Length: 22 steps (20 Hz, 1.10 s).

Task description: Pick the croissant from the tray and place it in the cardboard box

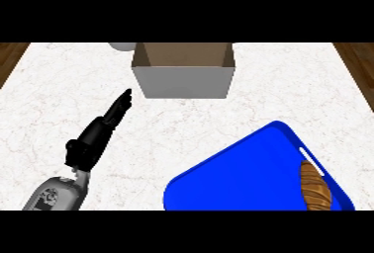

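A golden-brown croissant (315, 188) lies at the right edge of a blue tray (241, 178) in the lower right of the head view. An open cardboard box (185, 71) stands at the back centre of the counter. My left hand (102, 131) reaches up from the lower left with straight fingers pointing toward the box's lower left corner; it holds nothing and stays a little short of the box. My right hand does not show.
The white marble counter (66, 99) has wooden edges at the far left and far right. A pale round object (121, 46) peeks out behind the box's left corner.
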Each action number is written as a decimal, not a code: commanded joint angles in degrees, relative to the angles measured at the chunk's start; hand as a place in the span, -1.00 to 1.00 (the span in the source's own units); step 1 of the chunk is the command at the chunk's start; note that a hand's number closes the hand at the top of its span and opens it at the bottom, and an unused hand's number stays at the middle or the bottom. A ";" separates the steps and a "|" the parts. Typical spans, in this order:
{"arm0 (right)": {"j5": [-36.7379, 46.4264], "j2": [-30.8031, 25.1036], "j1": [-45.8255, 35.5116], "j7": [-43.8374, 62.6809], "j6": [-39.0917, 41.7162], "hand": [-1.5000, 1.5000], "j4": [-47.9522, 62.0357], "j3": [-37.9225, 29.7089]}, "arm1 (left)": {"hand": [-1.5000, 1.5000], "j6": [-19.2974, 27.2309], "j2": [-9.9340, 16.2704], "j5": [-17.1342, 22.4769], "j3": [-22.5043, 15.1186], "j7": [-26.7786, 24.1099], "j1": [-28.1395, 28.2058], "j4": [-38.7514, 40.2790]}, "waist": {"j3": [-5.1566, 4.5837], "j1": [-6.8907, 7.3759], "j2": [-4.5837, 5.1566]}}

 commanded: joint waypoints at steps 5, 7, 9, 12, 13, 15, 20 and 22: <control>-2.50 1.80 -5.83 8.20 4.93 -1.00 1.51 -2.57 | 0.00 -1.45 -1.43 -1.71 1.32 4.30 -2.09 -2.27 | 0.12 0.86 0.01; -3.41 2.01 -10.40 9.75 4.27 -1.00 3.95 -3.73 | 0.00 0.07 -4.40 -3.76 -1.28 1.02 1.40 -2.01 | 0.12 1.03 0.01; -2.60 2.24 -11.94 13.02 5.78 -1.00 3.65 -4.78 | 0.00 -2.82 -2.75 -2.48 2.32 1.91 -0.45 -0.98 | 0.11 0.86 0.03; 4.25 3.84 -16.49 14.11 3.76 -1.00 6.19 -0.78 | 0.00 -4.10 -2.67 -2.15 3.64 2.19 -0.35 -1.67 | 0.11 1.05 0.06; 3.81 4.69 -15.92 17.43 3.34 -1.00 2.28 0.18 | 0.00 -4.54 -2.39 -2.59 3.33 2.79 0.53 -2.99 | 0.10 1.03 0.04; 7.02 5.95 -18.41 14.51 4.44 -1.00 9.60 2.35 | 0.00 -2.93 -4.42 -4.98 2.46 -0.46 0.89 0.02 | 0.12 1.04 0.07; 8.10 7.74 -20.53 17.51 6.55 -1.00 9.26 0.72 | 0.00 -4.11 -6.06 -7.48 2.67 -4.80 2.98 3.07 | 0.09 0.79 0.07; 8.19 7.84 -25.31 18.22 6.53 -1.00 12.86 -1.12 | 0.00 -5.05 -6.11 -6.40 5.18 1.11 -1.39 0.51 | 0.11 0.87 0.05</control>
